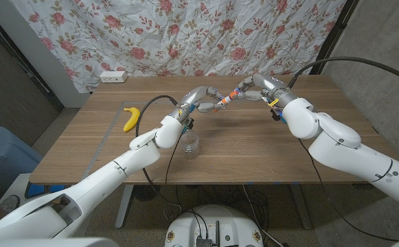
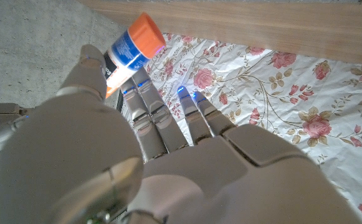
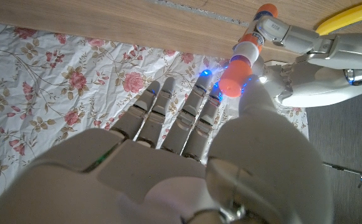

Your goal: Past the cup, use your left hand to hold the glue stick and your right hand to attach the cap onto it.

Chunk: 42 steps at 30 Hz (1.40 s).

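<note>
- The glue stick [image 1: 221, 104] is too small in the head view to tell where stick ends and cap [image 1: 238, 90] begins.
- In the left wrist view the left hand [image 2: 168, 155] hides the stick's lower body.
- The banana [image 3: 349, 15] is cut off at the right wrist view's edge.

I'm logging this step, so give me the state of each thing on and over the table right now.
Glue stick: in the air, held by the left hand.
Cap: orange, on the stick's end, right hand pinching it.
Cup: upright, clear, untouched.
Banana: lying on the table, untouched.
</note>
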### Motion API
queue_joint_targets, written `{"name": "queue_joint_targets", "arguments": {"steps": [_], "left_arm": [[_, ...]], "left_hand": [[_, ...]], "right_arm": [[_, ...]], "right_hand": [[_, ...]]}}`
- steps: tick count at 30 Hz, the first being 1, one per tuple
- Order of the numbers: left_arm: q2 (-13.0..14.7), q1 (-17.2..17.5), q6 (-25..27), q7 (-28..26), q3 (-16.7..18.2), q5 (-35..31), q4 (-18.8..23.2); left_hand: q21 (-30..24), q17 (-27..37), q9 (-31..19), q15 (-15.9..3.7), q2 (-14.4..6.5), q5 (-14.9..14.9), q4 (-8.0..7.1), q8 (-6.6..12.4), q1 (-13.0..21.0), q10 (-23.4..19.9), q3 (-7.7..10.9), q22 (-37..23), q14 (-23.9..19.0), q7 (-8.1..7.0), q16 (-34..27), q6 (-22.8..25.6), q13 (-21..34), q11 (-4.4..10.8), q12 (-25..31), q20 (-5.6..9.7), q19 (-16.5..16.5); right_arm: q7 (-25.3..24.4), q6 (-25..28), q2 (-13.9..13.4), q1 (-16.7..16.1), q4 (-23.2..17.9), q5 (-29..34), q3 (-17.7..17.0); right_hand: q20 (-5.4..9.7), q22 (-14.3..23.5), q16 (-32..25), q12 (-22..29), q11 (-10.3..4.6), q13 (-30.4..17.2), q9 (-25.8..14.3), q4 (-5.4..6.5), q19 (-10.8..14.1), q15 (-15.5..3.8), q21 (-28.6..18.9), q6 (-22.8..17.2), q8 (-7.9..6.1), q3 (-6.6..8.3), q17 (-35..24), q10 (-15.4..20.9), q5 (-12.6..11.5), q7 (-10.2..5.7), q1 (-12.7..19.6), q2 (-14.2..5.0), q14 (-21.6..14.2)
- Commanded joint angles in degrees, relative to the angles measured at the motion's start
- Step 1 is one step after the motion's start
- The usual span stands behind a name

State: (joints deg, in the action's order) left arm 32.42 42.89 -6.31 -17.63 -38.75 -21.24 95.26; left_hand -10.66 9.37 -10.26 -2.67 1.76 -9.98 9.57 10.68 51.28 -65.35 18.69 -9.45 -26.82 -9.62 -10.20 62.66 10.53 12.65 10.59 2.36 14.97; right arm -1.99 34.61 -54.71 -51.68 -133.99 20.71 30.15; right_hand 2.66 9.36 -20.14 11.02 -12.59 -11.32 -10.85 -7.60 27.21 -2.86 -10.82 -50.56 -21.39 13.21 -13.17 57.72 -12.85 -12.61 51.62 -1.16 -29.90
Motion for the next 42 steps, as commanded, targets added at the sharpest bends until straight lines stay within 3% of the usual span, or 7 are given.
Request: {"name": "queue_joint_targets", "arguments": {"steps": [1, 42], "left_arm": [[-0.1, 0.0, 0.0, 0.1, -0.1, 0.0, 0.1], [-0.3, 0.1, -0.5, 0.0, -0.1, 0.0, -0.1]], "left_hand": [[-0.2, 0.1, -0.4, -8.13, -3.6, -0.6, -0.03, 0.49, 0.8, 0.1, 0.35, -0.2, -0.5, 0.38, 0.0, 0.9, 0.3, 0.14, 0.4, 2.27, 0.5], [-0.1, 0.1, -0.4, -8.19, -3.8, -0.6, 0.01, 0.48, 1.0, 0.0, 0.4, -0.2, -0.5, 0.4, 0.0, 0.8, 0.3, 0.14, 0.4, 2.27, 0.5]], "right_arm": [[-0.2, 0.1, 0.4, -0.1, 0.4, 0.8, 0.5], [0.4, 1.0, 1.2, 0.4, 0.6, 1.9, 1.4]], "right_hand": [[-0.15, 0.2, -0.3, 0.1, -0.05, -0.3, -0.2, 0.08, -0.3, -8.12, 0.1, -0.5, 0.16, -0.32, -0.3, -0.1, 0.0, 0.07, -0.1, 0.19, 0.2], [-0.21, 0.2, -0.5, 0.1, -0.04, -0.4, -0.3, -0.16, -0.3, -8.11, 0.1, -0.8, 0.77, -0.81, -0.3, -0.1, 0.3, 0.04, -0.4, -0.15, 0.2]]}}
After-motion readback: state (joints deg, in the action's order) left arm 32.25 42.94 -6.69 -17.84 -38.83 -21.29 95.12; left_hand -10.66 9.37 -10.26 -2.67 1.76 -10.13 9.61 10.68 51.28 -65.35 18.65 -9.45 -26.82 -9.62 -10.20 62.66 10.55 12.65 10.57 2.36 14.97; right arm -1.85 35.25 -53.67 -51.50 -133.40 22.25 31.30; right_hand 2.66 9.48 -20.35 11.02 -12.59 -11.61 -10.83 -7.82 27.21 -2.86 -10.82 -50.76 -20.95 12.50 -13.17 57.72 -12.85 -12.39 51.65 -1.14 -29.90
